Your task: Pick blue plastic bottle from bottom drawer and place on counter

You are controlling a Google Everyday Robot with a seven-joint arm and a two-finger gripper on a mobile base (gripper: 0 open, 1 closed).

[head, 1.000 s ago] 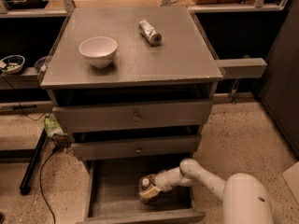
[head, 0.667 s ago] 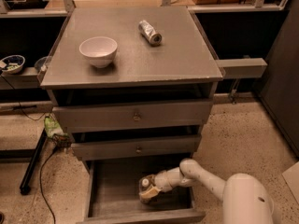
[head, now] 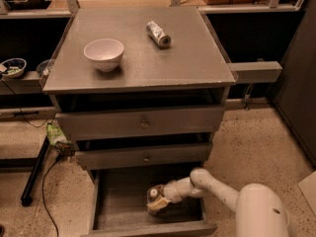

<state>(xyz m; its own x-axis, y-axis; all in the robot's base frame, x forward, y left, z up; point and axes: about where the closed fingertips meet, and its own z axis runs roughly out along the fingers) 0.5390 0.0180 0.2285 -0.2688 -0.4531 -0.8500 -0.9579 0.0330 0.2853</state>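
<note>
The bottom drawer (head: 118,204) is pulled open at the foot of the grey cabinet. The blue plastic bottle (head: 153,195) stands inside it near the middle right, its white cap showing. My gripper (head: 157,204) reaches down into the drawer from the right and is right at the bottle, which it partly hides. My white arm (head: 213,185) bends over the drawer's right wall. The counter (head: 192,63) is the flat grey cabinet top above.
A white bowl (head: 103,53) and a short silver cylinder (head: 158,34) are on the counter. Two shallower drawers (head: 143,124) with knobs are slightly open above the bottom one. A narrow side ledge (head: 256,71) juts out right. A black stand leg (head: 34,174) and cables lie left.
</note>
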